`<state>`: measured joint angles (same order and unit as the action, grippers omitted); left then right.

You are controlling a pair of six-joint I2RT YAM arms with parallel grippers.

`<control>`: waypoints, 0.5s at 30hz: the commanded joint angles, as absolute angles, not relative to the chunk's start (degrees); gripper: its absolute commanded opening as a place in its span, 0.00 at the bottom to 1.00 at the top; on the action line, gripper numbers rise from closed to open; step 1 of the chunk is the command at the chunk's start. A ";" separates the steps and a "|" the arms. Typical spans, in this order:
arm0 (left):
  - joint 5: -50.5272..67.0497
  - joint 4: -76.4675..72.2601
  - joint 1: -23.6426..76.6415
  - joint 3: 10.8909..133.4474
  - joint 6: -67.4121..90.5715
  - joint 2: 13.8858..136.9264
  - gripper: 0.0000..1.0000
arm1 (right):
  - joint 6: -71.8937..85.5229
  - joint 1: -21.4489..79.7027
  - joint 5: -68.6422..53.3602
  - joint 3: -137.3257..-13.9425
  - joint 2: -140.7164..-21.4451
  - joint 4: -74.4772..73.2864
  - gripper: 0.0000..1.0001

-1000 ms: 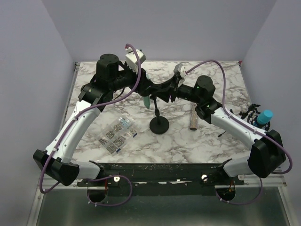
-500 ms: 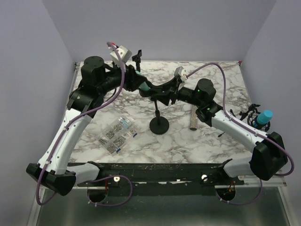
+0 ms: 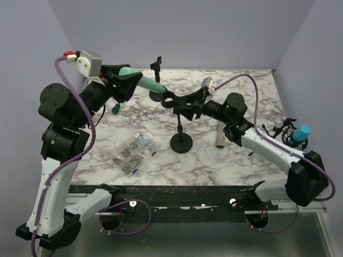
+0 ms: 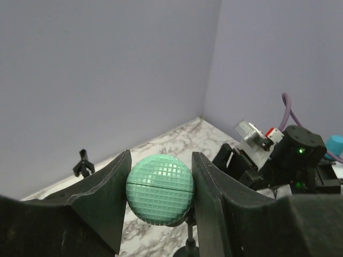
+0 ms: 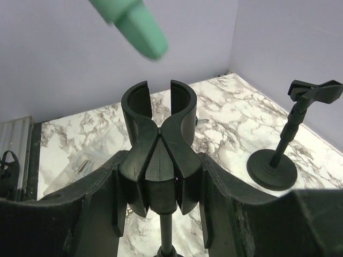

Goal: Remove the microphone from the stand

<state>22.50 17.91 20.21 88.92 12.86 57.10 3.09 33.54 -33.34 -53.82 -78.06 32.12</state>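
Microphone (image 3: 143,81), head partly hidden, pinched by left gripper (image 4: 160,179); right gripper (image 5: 160,187) clamps stand clip (image 5: 159,120).

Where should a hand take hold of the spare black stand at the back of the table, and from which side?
I'd grip the spare stand on its thin upright stem, between disc base and clip, coming in level from the side. The base lies flat and wide; the clip is irregular.
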 commanded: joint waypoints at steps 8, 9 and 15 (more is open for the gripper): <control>-2.85 12.70 19.78 79.71 12.33 44.06 0.00 | 5.46 33.13 -15.45 -48.25 -77.60 41.55 0.01; -3.96 11.57 19.78 77.94 12.03 43.06 0.00 | 5.47 33.13 -13.26 -49.03 -78.20 42.68 0.01; -7.63 5.60 19.78 67.32 10.26 40.42 0.00 | 3.14 33.07 -2.84 -54.44 -84.31 51.00 0.01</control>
